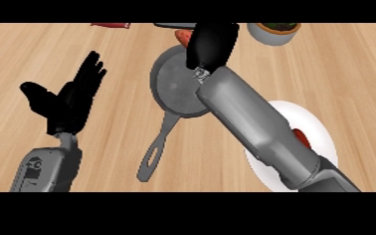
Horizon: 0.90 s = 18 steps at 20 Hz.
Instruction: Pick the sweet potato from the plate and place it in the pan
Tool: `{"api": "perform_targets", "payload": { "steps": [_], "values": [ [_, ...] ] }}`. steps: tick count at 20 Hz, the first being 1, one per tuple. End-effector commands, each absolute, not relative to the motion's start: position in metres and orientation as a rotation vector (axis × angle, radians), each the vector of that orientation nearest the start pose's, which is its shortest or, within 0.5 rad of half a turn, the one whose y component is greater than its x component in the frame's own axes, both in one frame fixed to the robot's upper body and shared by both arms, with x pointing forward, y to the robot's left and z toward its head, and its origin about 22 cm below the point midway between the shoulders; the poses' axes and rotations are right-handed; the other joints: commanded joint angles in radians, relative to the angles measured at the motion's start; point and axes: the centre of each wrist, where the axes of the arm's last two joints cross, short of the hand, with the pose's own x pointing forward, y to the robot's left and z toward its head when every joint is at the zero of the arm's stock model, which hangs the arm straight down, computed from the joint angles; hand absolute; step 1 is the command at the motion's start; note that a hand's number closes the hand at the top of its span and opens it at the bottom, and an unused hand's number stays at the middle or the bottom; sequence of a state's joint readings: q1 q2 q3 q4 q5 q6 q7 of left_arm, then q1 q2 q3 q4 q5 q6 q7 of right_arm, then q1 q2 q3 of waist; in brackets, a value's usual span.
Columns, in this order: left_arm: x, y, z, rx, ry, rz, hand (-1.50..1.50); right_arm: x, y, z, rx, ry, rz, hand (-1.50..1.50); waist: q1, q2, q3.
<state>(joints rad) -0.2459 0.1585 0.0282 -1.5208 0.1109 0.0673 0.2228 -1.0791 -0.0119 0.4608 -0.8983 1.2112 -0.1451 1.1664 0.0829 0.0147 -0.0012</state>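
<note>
Grey right forearm crosses the white round plate (323, 129), where something orange-red (301, 137) shows beside it, while the black right hand (211, 45) curls round an orange-red sweet potato (184, 38) above the dark grey long-handled pan's (172, 82) far rim. Lifting seems done; lowering and releasing remain. Left hand (70, 99) rests open over the wooden surface (110, 144).

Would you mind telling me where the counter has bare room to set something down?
Bare wood lies between the left hand and the pan, and below the potted plant at right. The far edge near the right hand is crowded.
</note>
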Motion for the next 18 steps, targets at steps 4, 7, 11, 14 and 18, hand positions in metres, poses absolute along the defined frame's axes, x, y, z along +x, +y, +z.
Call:
{"api": "perform_targets", "payload": {
  "steps": [4,7,11,14,18],
  "values": [
    [0.3,0.246,0.069,0.058,-1.551,-0.01,0.0,0.388,-0.023,0.092,-1.437,-1.157,0.481,1.5,-0.004,0.005,0.001],
    [0.301,0.244,0.07,0.041,-1.531,-0.009,0.0,0.399,-0.034,0.082,-1.441,-1.037,0.524,1.5,-0.01,0.005,0.001],
    [0.301,0.255,0.065,0.064,-1.545,-0.015,0.0,0.399,-0.059,0.06,-1.302,-0.923,0.332,-1.5,-0.01,0.011,0.002],
    [0.293,0.241,0.057,0.05,-1.551,-0.028,0.0,0.394,-0.067,0.04,-1.223,-0.927,0.338,-1.5,-0.001,0.007,0.002],
    [0.301,0.254,0.066,0.043,-1.538,-0.022,0.0,0.396,-0.058,0.048,-1.191,-1.048,0.275,-1.5,-0.003,0.005,0.002]
  ]
}}
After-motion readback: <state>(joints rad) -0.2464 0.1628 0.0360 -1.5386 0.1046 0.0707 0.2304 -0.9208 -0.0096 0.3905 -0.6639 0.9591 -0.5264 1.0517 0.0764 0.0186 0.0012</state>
